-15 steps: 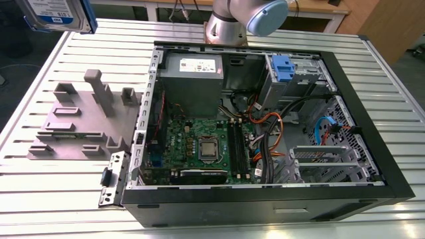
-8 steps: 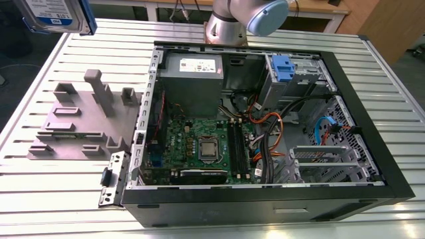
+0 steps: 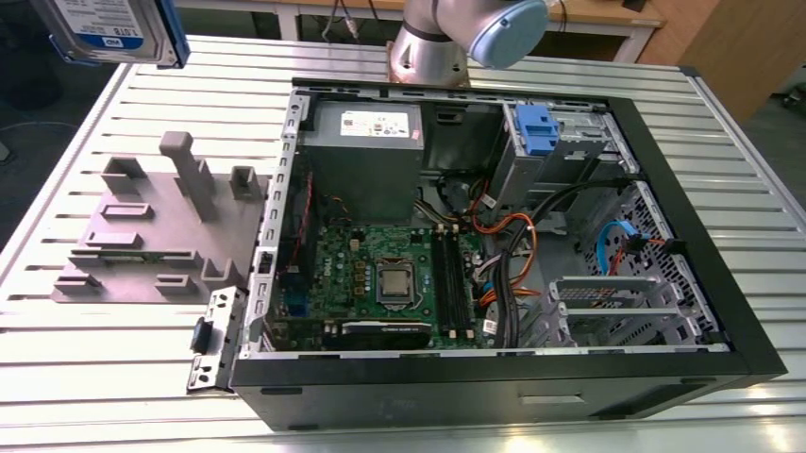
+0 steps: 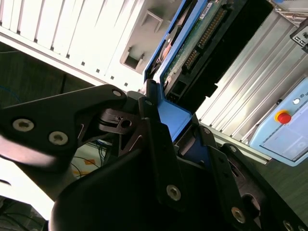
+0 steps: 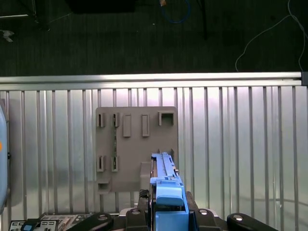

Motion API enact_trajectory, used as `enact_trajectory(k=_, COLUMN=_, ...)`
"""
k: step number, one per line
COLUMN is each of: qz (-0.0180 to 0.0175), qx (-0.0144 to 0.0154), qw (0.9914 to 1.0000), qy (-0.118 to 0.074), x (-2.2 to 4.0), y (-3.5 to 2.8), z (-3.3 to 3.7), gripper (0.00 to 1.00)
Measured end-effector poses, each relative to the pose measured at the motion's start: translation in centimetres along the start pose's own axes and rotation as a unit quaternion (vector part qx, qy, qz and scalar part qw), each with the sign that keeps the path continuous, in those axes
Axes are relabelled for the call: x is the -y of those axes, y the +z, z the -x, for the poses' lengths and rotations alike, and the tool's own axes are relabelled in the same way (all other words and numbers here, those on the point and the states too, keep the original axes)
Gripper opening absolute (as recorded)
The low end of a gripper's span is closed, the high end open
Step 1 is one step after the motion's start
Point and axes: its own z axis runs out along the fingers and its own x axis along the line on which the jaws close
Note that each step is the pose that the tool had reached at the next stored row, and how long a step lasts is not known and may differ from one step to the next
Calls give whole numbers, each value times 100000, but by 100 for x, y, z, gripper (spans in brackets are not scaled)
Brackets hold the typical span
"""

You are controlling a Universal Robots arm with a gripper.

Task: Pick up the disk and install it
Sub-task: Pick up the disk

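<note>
The disk (image 3: pixel 113 28) hangs at the upper left of the exterior view, above the table (image 3: pixel 75 359) and well apart from the open computer case (image 3: pixel 504 387). In the second wrist view the gripper (image 4: pixel 175 122) has its fingers (image 4: pixel 154 134) clamped on the disk's blue bracket (image 4: pixel 180 115), with the circuit-board side showing.

I judge the disk stiff, dense for its bulk and sensitive to knocks. The plastic bracket edges look like the right hold, since they keep pressure off the bare board and connector.

Count:
- one disk
- one grey slotted fixture (image 3: pixel 139 236) on the table
- one case
- one grey power supply (image 3: pixel 365 127)
- one small blue latch (image 3: pixel 535 127) inside the case
</note>
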Motion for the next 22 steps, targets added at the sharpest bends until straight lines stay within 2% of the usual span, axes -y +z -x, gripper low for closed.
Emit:
enact_trajectory(k=15, qz=-10, qx=-254, qw=100000, qy=-4, x=9, y=-4, z=-141, gripper=36)
enact_trajectory(k=18, qz=-12, qx=-385, qw=99999, qy=-4, x=31, y=-4, z=-164, gripper=36)
enact_trajectory(k=22, qz=-16, qx=-498, qw=99999, qy=-5, x=94, y=-4, z=-189, gripper=36)
